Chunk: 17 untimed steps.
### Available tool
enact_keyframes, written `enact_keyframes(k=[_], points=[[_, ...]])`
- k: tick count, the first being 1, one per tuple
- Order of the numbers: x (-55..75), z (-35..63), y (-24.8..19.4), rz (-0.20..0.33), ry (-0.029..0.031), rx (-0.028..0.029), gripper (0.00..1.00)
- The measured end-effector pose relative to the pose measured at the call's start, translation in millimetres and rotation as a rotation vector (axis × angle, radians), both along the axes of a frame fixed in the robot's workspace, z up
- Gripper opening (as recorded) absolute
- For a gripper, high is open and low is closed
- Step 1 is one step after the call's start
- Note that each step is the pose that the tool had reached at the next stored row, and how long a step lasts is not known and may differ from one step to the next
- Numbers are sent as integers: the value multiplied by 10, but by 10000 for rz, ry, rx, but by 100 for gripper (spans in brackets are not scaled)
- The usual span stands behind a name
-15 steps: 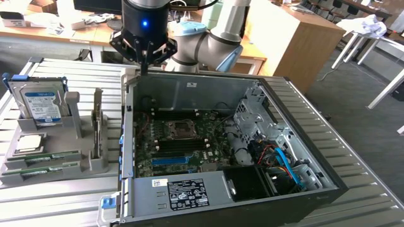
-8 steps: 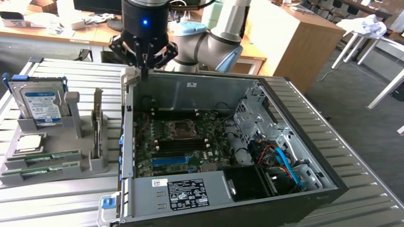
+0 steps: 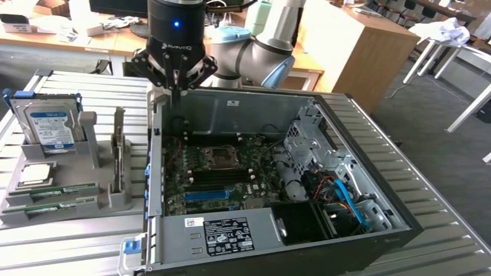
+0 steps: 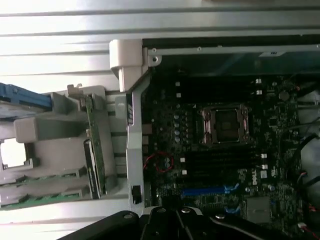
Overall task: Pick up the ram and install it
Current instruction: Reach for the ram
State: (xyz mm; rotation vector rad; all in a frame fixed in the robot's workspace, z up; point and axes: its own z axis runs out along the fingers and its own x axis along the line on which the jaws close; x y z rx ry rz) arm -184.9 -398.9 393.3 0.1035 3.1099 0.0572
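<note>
Find the gripper (image 3: 175, 95) closed and empty, hanging over the far corner of the open computer case (image 3: 238, 109). Locate the ram (image 3: 55, 192) standing on its long edge in the grey rack (image 3: 115, 198), by the table's (image 3: 61, 241) near corner on the exterior view's left, just beside a second stick (image 3: 48, 208). Open the gripper before descending. Grip across the thin faces, mid-length, clear of the rack's clips. Lift straight up to avoid snagging the second stick. Keep away from the hard drive (image 3: 50, 123) and the processor (image 3: 37, 174).

Black claw (image 3: 176, 93) of linked bars, black cylindrical wrist (image 3: 165, 14), 1 blue light (image 3: 177, 24), white lettering (image 3: 170, 48), silver-grey arm (image 3: 268, 40), pale blue joint cap (image 3: 230, 33)
</note>
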Motion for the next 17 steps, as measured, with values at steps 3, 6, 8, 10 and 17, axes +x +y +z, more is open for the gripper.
enact_keyframes(k=[3, 6, 8, 10, 17], points=[[0, -1, 0, 5, -2, -261, 10], [0, -1, 0, 5, -1, -262, 10], [-10, 0, 0, 3, -1, -262, 10], [-34, -1, 0, 5, -1, -261, 10], [-115, -1, 0, 5, -2, -262, 10]])
